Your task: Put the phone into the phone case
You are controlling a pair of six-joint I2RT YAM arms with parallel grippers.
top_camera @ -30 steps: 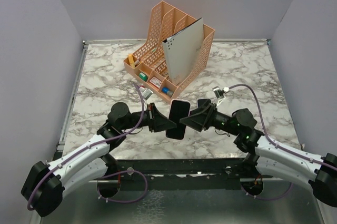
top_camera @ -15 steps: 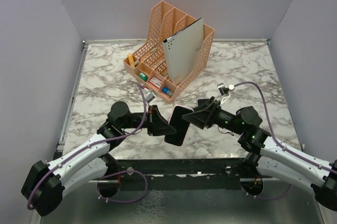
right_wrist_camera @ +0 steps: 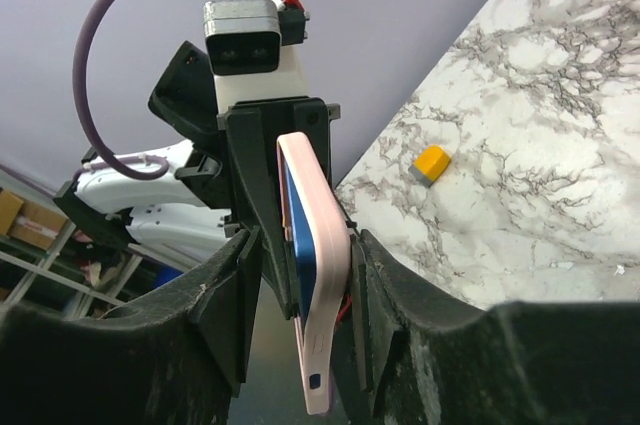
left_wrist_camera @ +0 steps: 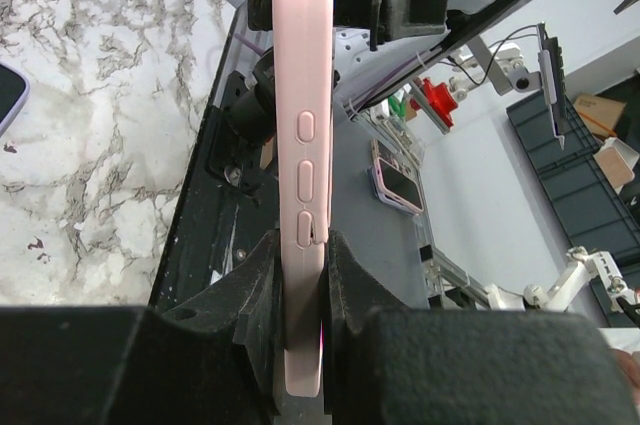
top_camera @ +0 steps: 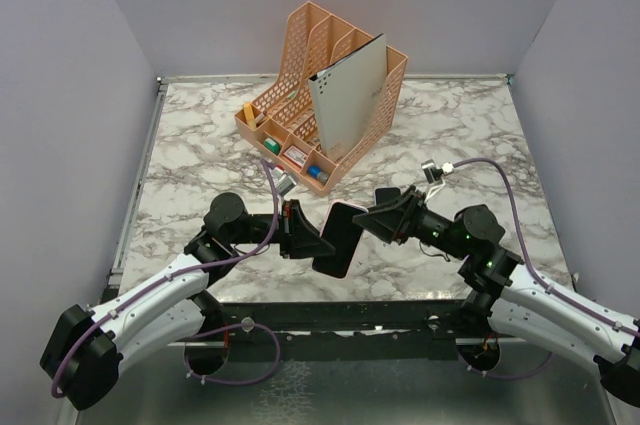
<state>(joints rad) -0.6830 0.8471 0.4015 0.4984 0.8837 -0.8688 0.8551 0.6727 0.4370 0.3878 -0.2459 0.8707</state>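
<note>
Left gripper clamps the case mid-air over the table's near edge, phone partly in, right gripper part-open astride both, so best squeeze squarely and evenly, seating corners without twisting.

- Top external: high behind the arms, looking down and forward across the whole marble table.
- Left wrist: close, edge-on to the pink phone case, facing right.
- Right wrist: equally close, facing left; all three views share that case.
</note>
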